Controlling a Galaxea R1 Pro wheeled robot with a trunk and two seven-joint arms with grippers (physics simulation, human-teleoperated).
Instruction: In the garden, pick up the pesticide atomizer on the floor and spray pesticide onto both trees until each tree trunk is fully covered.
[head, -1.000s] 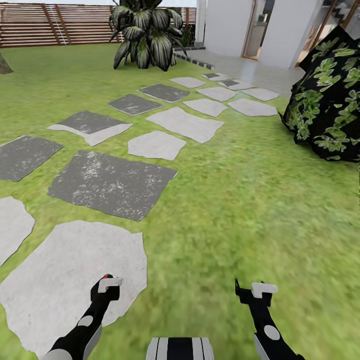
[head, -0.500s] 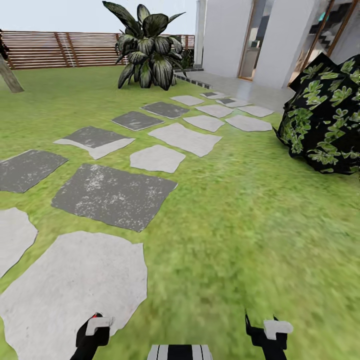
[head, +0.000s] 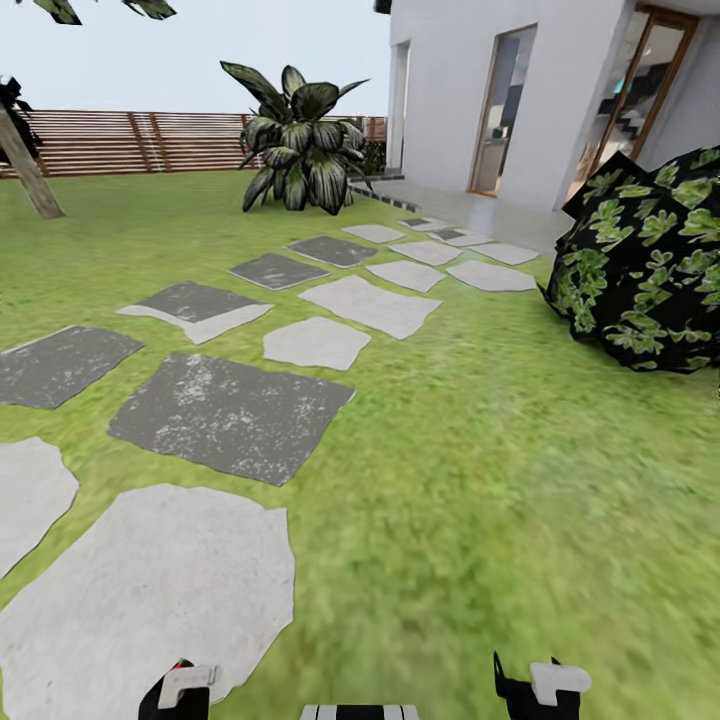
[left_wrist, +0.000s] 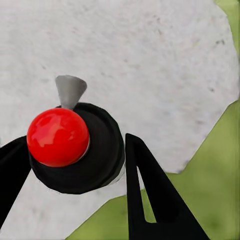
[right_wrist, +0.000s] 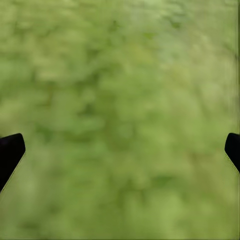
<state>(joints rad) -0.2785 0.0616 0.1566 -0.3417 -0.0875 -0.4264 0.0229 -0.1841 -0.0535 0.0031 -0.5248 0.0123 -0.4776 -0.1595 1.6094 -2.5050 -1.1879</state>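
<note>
In the left wrist view my left gripper (left_wrist: 72, 155) is shut on the pesticide atomizer (left_wrist: 75, 150), a round black body with a red ball and a grey nozzle, held above a pale stone slab. The same gripper (head: 178, 690) shows at the head view's bottom edge. My right gripper (right_wrist: 122, 147) is open over bare grass, its fingers (right_wrist: 11, 150) far apart; it sits low at the right (head: 540, 685) in the head view. One grey-brown tree trunk (head: 30, 172) leans at the far left by the fence.
Grey and pale stepping stones (head: 230, 415) run across the lawn toward the white house (head: 520, 90). A dark leafy bush (head: 650, 265) stands at the right, a broad-leaved plant (head: 300, 150) at the back, and a brown slat fence (head: 150, 142) behind it.
The head camera has tilted upward: more fence, sky and house show, and both grippers have slid toward the bottom edge. The left gripper's hold on the atomizer is unchanged.
</note>
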